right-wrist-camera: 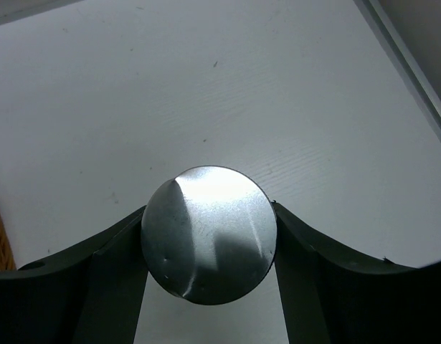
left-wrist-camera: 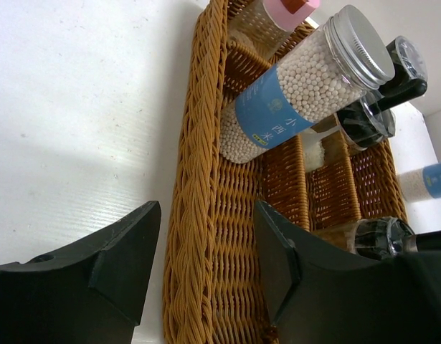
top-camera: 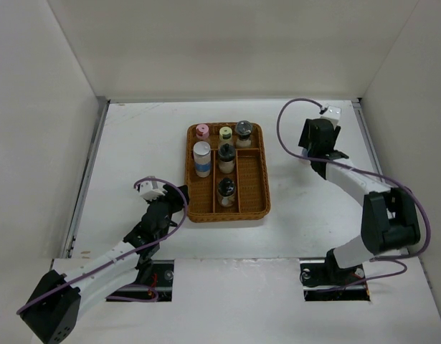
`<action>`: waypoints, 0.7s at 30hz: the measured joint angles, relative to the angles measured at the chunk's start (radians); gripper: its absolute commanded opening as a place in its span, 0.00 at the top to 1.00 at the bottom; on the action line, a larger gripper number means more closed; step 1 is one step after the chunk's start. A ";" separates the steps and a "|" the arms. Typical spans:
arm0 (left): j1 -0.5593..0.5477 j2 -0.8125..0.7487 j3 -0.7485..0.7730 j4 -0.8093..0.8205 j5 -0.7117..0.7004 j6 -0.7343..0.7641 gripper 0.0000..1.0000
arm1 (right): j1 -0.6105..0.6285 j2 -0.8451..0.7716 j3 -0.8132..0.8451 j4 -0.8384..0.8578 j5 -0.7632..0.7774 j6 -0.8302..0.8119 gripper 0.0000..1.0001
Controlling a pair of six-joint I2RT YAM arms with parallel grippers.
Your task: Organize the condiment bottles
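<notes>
The wicker tray (top-camera: 256,183) holds a pink-lidded jar (top-camera: 202,131), a yellow-lidded jar (top-camera: 225,132), a grey-lidded jar (top-camera: 242,130), a white blue-banded cylinder (top-camera: 201,159) and two black-capped bottles (top-camera: 226,158) (top-camera: 226,190). My left gripper (top-camera: 181,202) is open at the tray's front left, its jaws astride the wicker rim (left-wrist-camera: 198,179); the left wrist view shows the gripper (left-wrist-camera: 206,211) and the cylinder (left-wrist-camera: 299,100). My right gripper (top-camera: 321,145) stands right of the tray, shut on a bottle. The right wrist view shows only that bottle's silver lid (right-wrist-camera: 209,236) in the gripper (right-wrist-camera: 209,210).
White walls enclose the table on three sides. A metal strip (right-wrist-camera: 406,64) runs along the table's right edge near my right gripper. A blue-banded bottle (left-wrist-camera: 432,179) shows past the tray at the right edge of the left wrist view.
</notes>
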 measured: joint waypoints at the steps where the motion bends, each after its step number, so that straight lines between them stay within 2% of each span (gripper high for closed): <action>1: 0.003 -0.001 0.000 0.000 0.001 0.000 0.48 | 0.016 -0.039 -0.027 -0.003 0.004 -0.008 0.48; 6: 0.012 0.000 0.000 0.000 0.001 0.000 0.48 | 0.172 -0.235 -0.061 -0.039 0.018 -0.019 0.49; 10: 0.016 0.005 0.000 0.001 0.001 0.000 0.47 | 0.334 -0.307 -0.056 -0.024 0.018 -0.011 0.48; 15: 0.019 0.042 0.000 0.011 0.004 0.000 0.47 | 0.462 -0.238 -0.019 -0.024 0.001 -0.001 0.48; 21: 0.038 0.018 0.000 0.014 0.017 0.000 0.47 | 0.471 -0.122 0.019 0.000 -0.013 0.005 0.48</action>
